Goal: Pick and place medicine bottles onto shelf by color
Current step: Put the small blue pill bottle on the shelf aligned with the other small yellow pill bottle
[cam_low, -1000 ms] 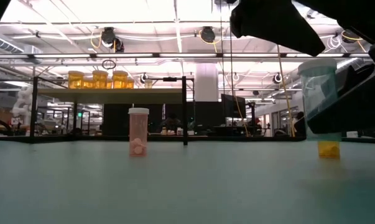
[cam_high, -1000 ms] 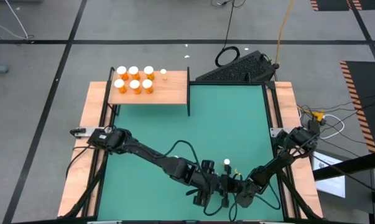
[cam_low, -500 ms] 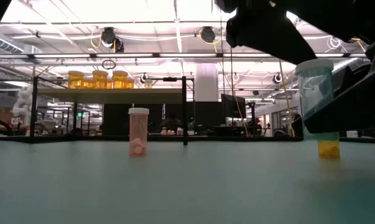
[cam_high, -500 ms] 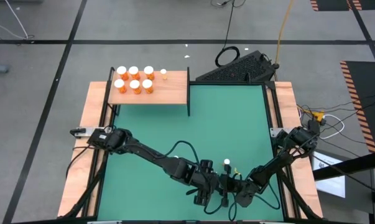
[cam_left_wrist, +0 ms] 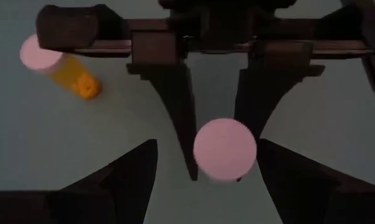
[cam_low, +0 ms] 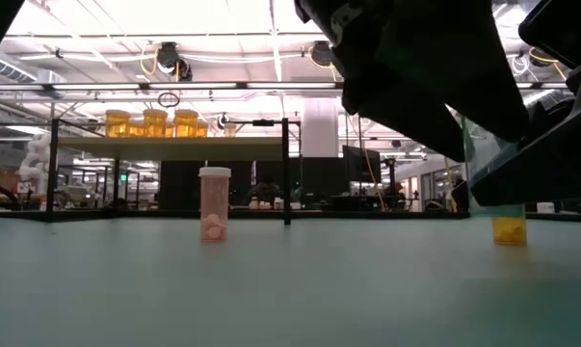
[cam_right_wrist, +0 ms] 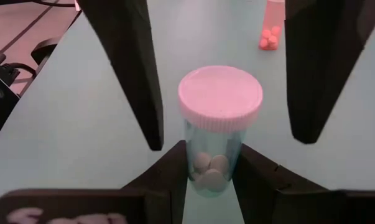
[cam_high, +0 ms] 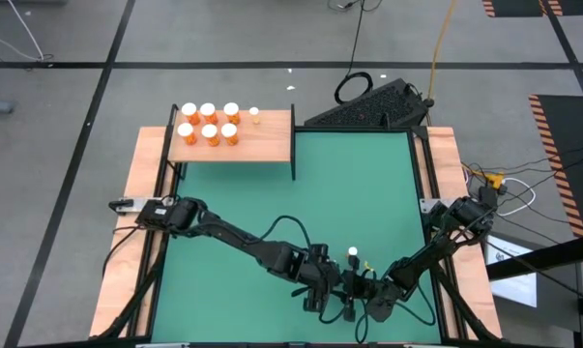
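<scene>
At the near edge of the bench (cam_high: 388,184), the right gripper (cam_right_wrist: 210,163) has its jaws clamped on a small clear bottle (cam_right_wrist: 216,127) with a white cap. The left gripper (cam_left_wrist: 221,165) hangs over that cap, jaws spread wide. Six orange bottles (cam_high: 208,123) stand on the far-left shelf (cam_high: 267,140); no lettering is readable anywhere.

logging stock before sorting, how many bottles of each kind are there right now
large orange bottles on the shelf: 6
small bottle on the shelf: 1
small bottles standing on the green mat: 2 (pink-pill bottle, yellow bottle)
small clear bottle in the right pincer: 1
total: 10
</scene>
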Robot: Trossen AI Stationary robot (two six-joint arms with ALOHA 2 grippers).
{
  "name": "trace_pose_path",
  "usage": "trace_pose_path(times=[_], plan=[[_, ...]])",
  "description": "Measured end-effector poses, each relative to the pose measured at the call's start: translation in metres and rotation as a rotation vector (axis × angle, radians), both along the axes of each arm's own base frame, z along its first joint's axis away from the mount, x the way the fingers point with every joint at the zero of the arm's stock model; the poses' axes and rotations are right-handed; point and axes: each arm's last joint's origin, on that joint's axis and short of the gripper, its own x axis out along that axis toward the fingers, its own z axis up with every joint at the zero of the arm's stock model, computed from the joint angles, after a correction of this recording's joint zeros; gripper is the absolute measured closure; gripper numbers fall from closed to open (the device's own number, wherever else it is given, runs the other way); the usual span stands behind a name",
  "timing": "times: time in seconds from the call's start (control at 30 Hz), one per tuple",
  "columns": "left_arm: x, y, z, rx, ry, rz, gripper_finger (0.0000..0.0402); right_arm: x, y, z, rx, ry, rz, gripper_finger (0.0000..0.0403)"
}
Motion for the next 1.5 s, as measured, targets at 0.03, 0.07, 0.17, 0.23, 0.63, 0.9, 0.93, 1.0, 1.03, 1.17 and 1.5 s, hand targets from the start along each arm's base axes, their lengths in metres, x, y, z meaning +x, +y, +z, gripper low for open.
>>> trace_pose_path(times=[0.03, 0.07, 0.17, 0.23, 0.63, 0.9, 0.93, 1.0, 1.03, 1.17, 1.5], plan=[[0.000, -0.001, 0.000, 0.000, -0.007, -0.005, 0.0131, 0.000, 0.000, 0.000, 0.000, 0.000, 0.000, 0.0300], [0.001, -0.002, 0.001, -0.001, -0.022, -0.011, 0.0136, 0.000, 0.000, 0.000, 0.000, 0.000, 0.000, 0.0300], [0.003, -0.005, 0.004, -0.006, -0.060, -0.026, 0.0158, 0.000, 0.000, 0.000, 0.000, 0.000, 0.000, 0.0300], [0.003, -0.005, 0.004, -0.005, -0.058, -0.027, 0.0175, 0.000, 0.000, 0.000, 0.000, 0.000, 0.000, 0.0300], [0.002, -0.005, 0.003, 0.002, -0.055, -0.032, 0.0259, 0.000, 0.000, 0.000, 0.000, -0.001, 0.000, 0.0300], [0.001, -0.004, 0.002, 0.013, -0.035, -0.034, 0.0286, 0.000, 0.000, 0.000, -0.017, 0.002, 0.007, 0.0300], [0.001, -0.004, 0.002, 0.014, -0.033, -0.034, 0.0285, 0.000, 0.000, 0.000, -0.022, 0.002, 0.009, 0.0300], [0.001, -0.004, 0.002, 0.015, -0.033, -0.033, 0.0280, 0.000, 0.000, 0.000, -0.034, 0.003, 0.015, 0.0298], [0.001, -0.004, 0.002, 0.015, -0.033, -0.033, 0.0278, 0.000, 0.000, 0.000, -0.043, 0.004, 0.021, 0.0294], [-0.002, -0.004, 0.006, 0.017, -0.023, -0.035, 0.0278, -0.001, 0.001, 0.002, -0.063, 0.003, 0.035, 0.0260], [-0.015, 0.000, 0.049, 0.024, -0.076, -0.071, 0.0281, -0.012, -0.002, 0.039, -0.055, 0.008, 0.049, 0.0117]])
